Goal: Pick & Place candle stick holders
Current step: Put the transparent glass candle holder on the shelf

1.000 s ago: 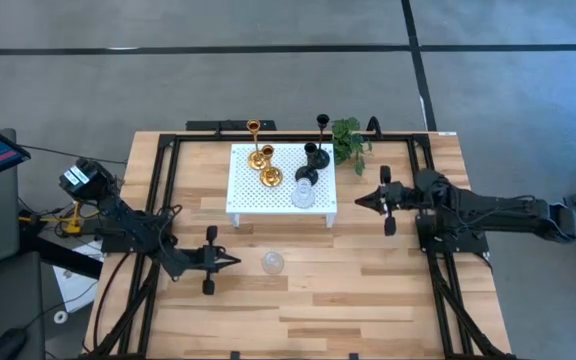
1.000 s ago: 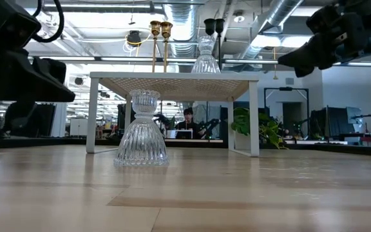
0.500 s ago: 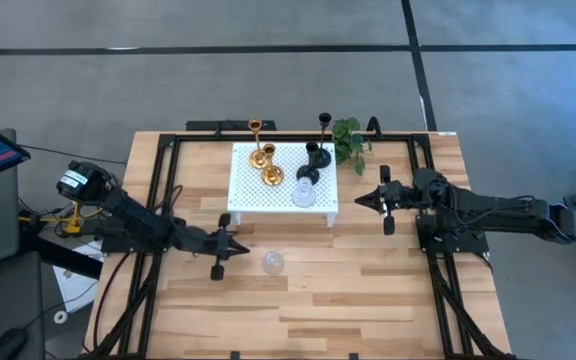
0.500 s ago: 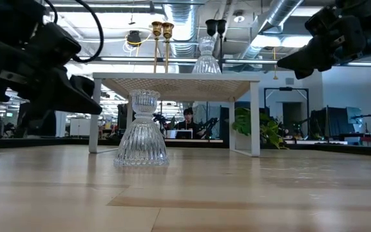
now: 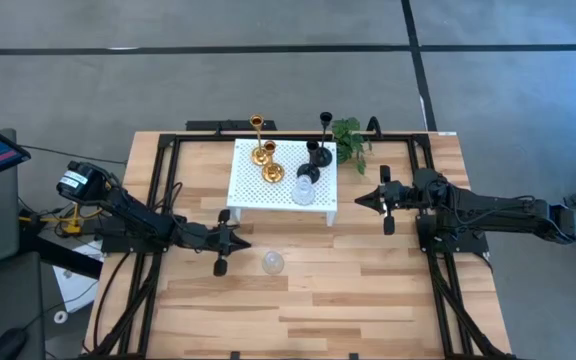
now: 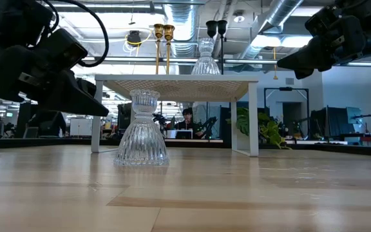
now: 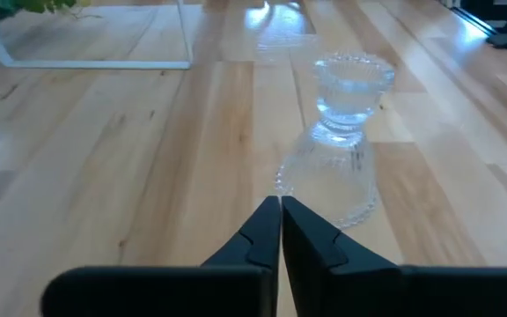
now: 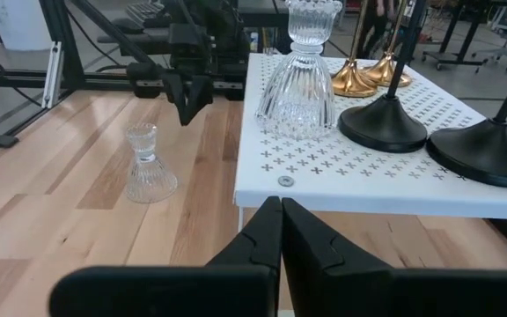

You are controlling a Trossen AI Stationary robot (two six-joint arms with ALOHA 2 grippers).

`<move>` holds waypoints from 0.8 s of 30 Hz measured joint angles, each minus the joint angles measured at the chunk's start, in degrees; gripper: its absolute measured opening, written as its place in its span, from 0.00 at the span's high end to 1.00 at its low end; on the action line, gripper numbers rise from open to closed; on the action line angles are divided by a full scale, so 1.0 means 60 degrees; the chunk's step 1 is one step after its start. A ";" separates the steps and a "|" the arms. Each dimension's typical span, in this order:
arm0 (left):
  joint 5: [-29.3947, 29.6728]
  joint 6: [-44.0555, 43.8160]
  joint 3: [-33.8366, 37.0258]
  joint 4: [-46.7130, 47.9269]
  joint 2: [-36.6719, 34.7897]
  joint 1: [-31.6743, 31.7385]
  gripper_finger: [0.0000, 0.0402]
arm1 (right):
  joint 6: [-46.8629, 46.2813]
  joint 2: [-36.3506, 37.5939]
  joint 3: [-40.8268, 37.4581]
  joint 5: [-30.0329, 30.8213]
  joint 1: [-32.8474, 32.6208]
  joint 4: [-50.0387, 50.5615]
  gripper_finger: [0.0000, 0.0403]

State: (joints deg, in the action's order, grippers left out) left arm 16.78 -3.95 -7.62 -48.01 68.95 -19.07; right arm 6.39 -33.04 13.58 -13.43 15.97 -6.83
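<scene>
On the bare wood of the table (image 5: 368, 300), in front of the white perforated stand (image 5: 251, 183), one clear glass candle stick holder (image 5: 272, 263) stands upright and alone, touched by nothing. The left gripper (image 5: 240, 243) hangs just to its left, a little above the table, its two fingers pressed together with nothing between them; in the left wrist view the closed fingertips (image 7: 280, 207) point straight at the glass holder (image 7: 340, 132), near it but apart. The other five holders stand on the stand: two gold ones (image 5: 265, 163) toward its left side, two black ones (image 5: 318, 150) toward its far right, and a second clear glass one (image 5: 304, 192) at the near right. A small green plant (image 5: 348, 140) sits just off the stand's far right corner. The right gripper (image 5: 360, 201) waits to the right of the stand, fingers likewise shut and empty, aimed at the stand's edge (image 8: 368, 189).
</scene>
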 joint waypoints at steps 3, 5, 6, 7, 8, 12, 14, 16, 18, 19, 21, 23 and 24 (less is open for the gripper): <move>0.0025 -0.0231 0.0000 -0.0022 0.0000 -0.0004 0.93 | 0.0003 0.0000 0.0000 0.0000 0.0000 0.0026 1.00; -0.0060 -0.0641 0.0000 -0.0059 0.0000 -0.0001 0.88 | 0.0003 0.0000 0.0000 0.0000 0.0000 0.0038 1.00; -0.0198 -0.0799 0.0000 -0.0083 0.0000 0.0000 0.86 | 0.0003 0.0000 0.0000 0.0002 0.0000 0.0046 1.00; -0.0356 -0.0933 0.0000 -0.0081 0.0000 0.0000 0.83 | 0.0003 0.0000 0.0000 0.0004 0.0000 0.0067 1.00; -0.0533 -0.1040 0.0000 -0.0078 0.0000 -0.0004 0.81 | 0.0003 0.0000 0.0000 0.0004 0.0000 0.0073 1.00; -0.0897 -0.1419 0.0000 -0.0109 0.0077 -0.0010 0.70 | 0.0003 0.0004 0.0000 0.0004 0.0000 0.0073 1.00; -0.1008 -0.1501 -0.0014 -0.0162 0.0143 -0.0012 0.64 | 0.0003 0.0004 0.0000 0.0004 0.0000 0.0073 1.00; -0.1038 -0.1601 -0.0078 -0.0150 0.0289 -0.0015 0.59 | 0.0003 0.0004 0.0000 0.0004 0.0000 0.0073 1.00; -0.1038 -0.1679 -0.0235 -0.0191 0.0511 -0.0015 0.53 | 0.0003 0.0004 0.0000 0.0006 -0.0002 0.0073 1.00; -0.1034 -0.1679 -0.0341 -0.0228 0.0683 -0.0030 0.51 | 0.0003 0.0004 0.0000 0.0005 -0.0001 0.0073 1.00; -0.1034 -0.1679 -0.0594 -0.0244 0.1150 -0.0094 0.46 | 0.0003 0.0004 0.0000 0.0007 -0.0004 0.0073 1.00; -0.1038 -0.1679 -0.0963 -0.0265 0.1790 -0.0142 0.42 | 0.0003 0.0004 0.0000 0.0004 -0.0004 0.0073 1.00; -0.1039 -0.1669 -0.1170 -0.0316 0.2152 -0.0142 0.40 | 0.0003 0.0004 0.0000 0.0007 -0.0004 0.0073 1.00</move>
State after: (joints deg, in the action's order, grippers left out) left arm 10.54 -13.96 -14.64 -49.91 81.86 -19.92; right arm 6.42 -33.01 13.58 -13.39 15.94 -6.39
